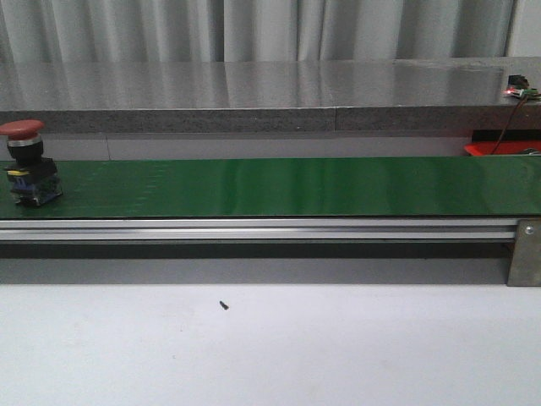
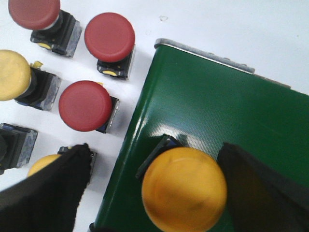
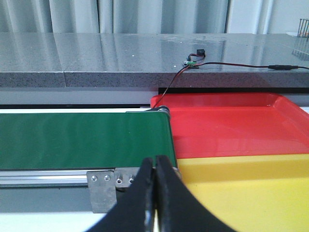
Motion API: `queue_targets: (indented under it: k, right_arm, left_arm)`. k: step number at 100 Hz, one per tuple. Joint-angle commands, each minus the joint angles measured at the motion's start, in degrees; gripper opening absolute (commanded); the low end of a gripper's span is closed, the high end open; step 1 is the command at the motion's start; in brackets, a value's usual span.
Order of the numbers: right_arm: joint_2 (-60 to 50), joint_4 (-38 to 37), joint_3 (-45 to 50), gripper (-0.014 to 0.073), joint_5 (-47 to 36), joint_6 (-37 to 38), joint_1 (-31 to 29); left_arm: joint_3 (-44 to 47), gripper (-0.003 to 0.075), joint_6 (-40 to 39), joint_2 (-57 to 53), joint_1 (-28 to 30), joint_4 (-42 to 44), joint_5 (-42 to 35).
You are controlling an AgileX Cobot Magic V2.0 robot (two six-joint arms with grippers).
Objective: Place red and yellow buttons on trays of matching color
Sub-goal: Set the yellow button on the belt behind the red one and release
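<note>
Four red buttons (image 2: 109, 36) and three yellow buttons (image 2: 184, 189) visible.

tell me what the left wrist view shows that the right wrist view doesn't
Only the left wrist view shows the buttons: a yellow button on the belt between the open left gripper fingers, plus three red buttons and more yellow buttons standing on the white table beside the belt's end.

Only the right wrist view shows the trays: a red tray and a yellow tray past the belt's other end, the shut right gripper, a grey counter and a wired part on it.

Both show the green conveyor belt.
</note>
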Motion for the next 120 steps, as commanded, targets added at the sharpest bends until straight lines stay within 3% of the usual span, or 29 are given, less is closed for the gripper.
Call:
queue_targets:
  k: [1, 20, 30, 37, 59, 92, 120]
  right_arm:
    - [-1.0, -0.4, -1.1, -0.0066, -4.7, -0.2, -0.4]
    - [-1.0, -0.4, -1.1, -0.0066, -4.7, -0.2, -0.4]
    - [-1.0, -0.4, -1.1, -0.0066, -4.7, -0.2, -0.4]
    - [-1.0, -0.4, -1.1, -0.0066, -4.7, -0.2, -0.4]
    - [-1.0, -0.4, -1.1, -0.0066, -4.7, -0.2, -0.4]
    - [-1.0, -0.4, -1.1, -0.0066, -4.7, -0.2, -0.4]
    - [-1.0, -0.4, -1.1, -0.0066, -4.7, -0.2, -0.4]
  left_arm:
    - [-2.0, 0.0564, 1.1, -2.9, -0.5, -2.6, -1.9]
    - [-1.9, 0.0559, 5.3, -5.6, -0.7, -7.9, -0.1]
    - [-1.2, 0.0491, 6.3, -8.2, -1.4, -7.9, 0.4]
    - [0.1, 0.0392, 6.6, -10.4, -1.9, -7.9, 0.4]
    - [5.1, -0.0020, 8.4, -17.7, -4.8, -7.9, 0.5]
    - [15.5, -0.0020, 8.4, -30.6, -10.3, -7.9, 0.7]
    - [25.8, -0.0020, 8.6, -44.2, -10.6, -7.7, 0.8]
